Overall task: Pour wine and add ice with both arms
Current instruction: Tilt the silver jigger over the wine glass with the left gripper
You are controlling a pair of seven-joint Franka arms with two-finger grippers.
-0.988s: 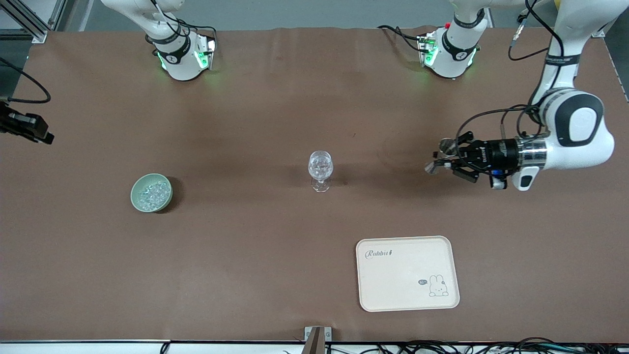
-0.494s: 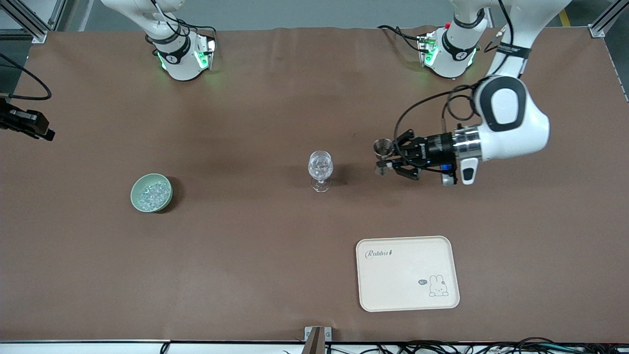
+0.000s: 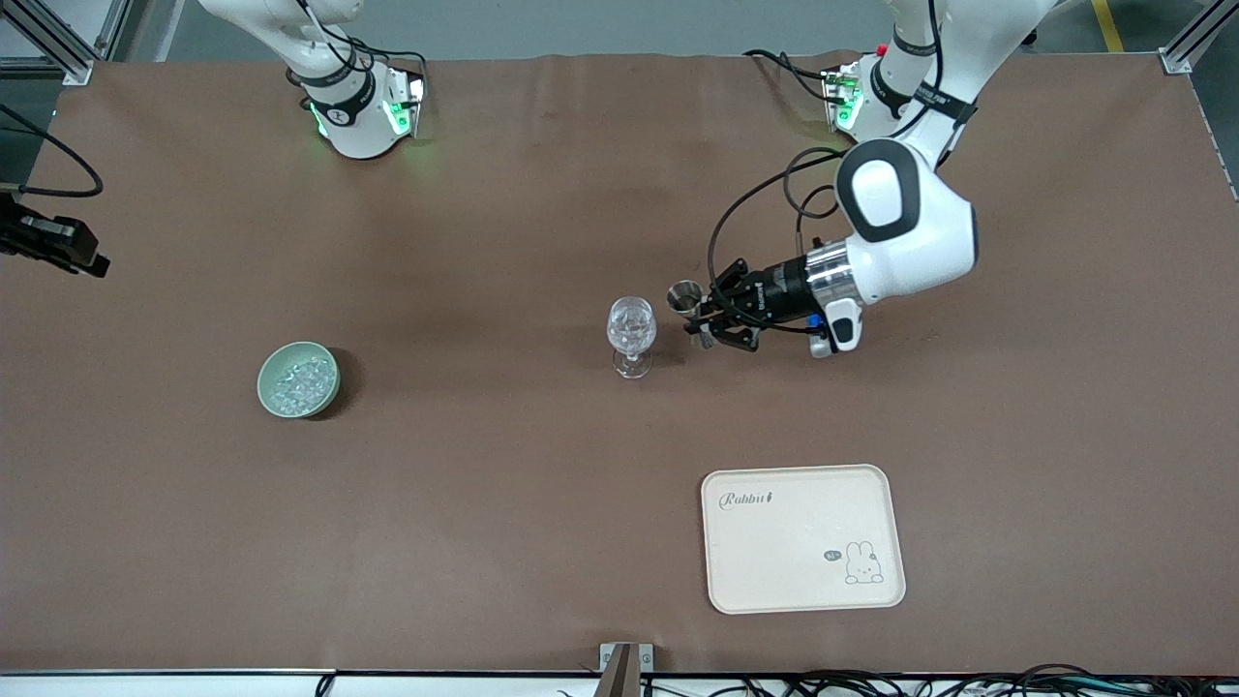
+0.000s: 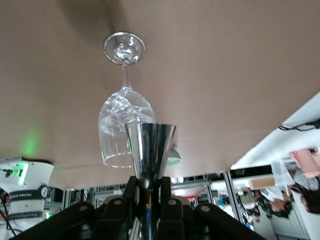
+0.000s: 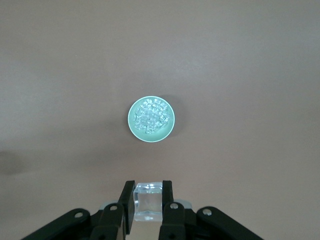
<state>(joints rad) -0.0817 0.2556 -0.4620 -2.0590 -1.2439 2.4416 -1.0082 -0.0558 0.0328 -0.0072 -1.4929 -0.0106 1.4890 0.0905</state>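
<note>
Left gripper [image 3: 699, 315] is clamped on a steel jigger [image 3: 685, 295], held upright just beside the stemmed glass [image 3: 631, 334], toward the left arm's end; a tip toward the glass is called for. Right gripper [image 5: 148, 200] grips an ice cube [image 5: 148, 203] high above the green bowl [image 5: 151, 119] of ice [image 3: 299, 379]

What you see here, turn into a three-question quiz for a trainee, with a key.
1. True or false: the left gripper holds a metal measuring cup close beside the wine glass.
2. What lies in the green bowl? A) ice lumps B) wine C) nothing
3. Fill in: the fingers of the right gripper are shut on a clear ____.
Key: 1 true; 2 A; 3 ice cube.
</note>
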